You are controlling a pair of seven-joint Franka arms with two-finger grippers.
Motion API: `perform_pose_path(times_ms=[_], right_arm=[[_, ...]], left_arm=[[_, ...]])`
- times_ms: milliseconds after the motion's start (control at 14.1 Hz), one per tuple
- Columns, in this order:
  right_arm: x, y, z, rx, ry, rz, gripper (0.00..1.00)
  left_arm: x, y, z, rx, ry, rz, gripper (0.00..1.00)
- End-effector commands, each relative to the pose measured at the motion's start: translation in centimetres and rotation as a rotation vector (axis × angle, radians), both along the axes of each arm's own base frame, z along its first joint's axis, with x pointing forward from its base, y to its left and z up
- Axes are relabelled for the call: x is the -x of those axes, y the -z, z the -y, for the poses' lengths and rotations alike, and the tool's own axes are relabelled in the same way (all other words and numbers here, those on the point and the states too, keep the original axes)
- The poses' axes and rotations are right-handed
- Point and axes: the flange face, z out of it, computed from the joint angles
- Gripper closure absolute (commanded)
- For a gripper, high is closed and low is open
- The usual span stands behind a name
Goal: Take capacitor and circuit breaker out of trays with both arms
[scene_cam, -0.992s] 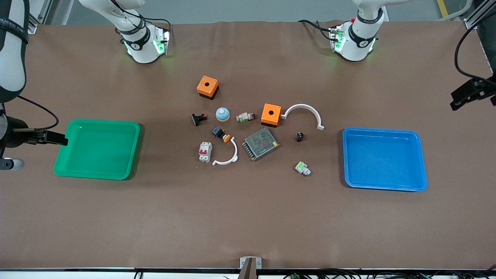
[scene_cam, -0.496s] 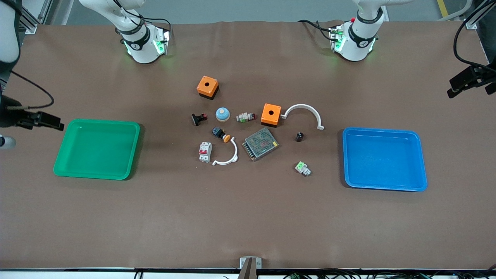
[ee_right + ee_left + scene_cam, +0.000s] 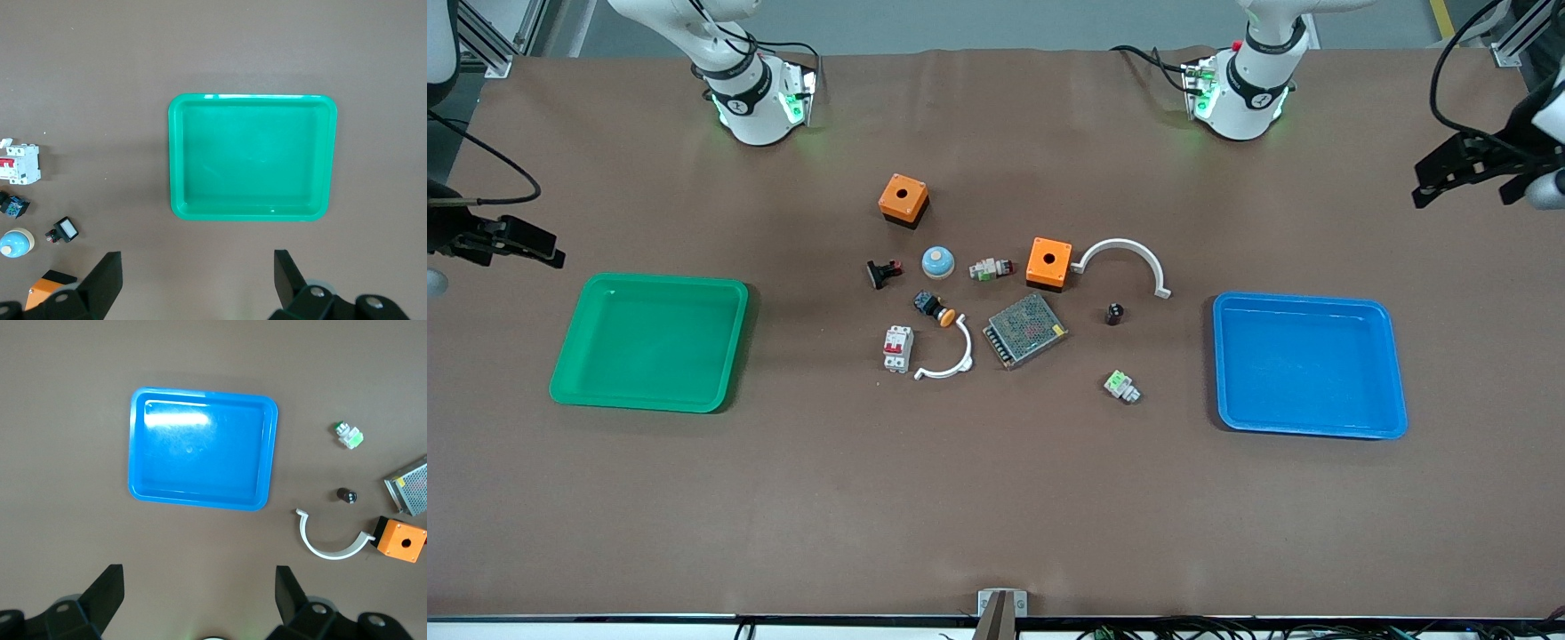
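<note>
capacitor — black, upright, on table | breaker — grey, red levers up

Both end effectors — left, right — raised, fingers spread

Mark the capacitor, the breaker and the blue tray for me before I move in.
capacitor [image 3: 1114, 313]: front view, on its dark body.
breaker [image 3: 898, 348]: front view, middle of its grey face, by the red levers.
blue tray [image 3: 1220, 356]: front view, on its rim toward the capacitor.
</note>
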Motion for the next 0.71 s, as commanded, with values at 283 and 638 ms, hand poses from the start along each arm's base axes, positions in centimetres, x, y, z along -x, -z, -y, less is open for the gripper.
perform_pose_path(times_ms=[283,638], right_arm=[[2.9,-2.4,0.1,0.013,-0.026,0.037,0.00],[3.9,-2.7,0.0,0.009,-0.029,0.046,0.00]], left_arm=[[0.5,0.7,2.2,-0.003,0.037,0.000,0.00],[0.5,0.5,2.1,0.000,0.039,-0.005,0.00]])
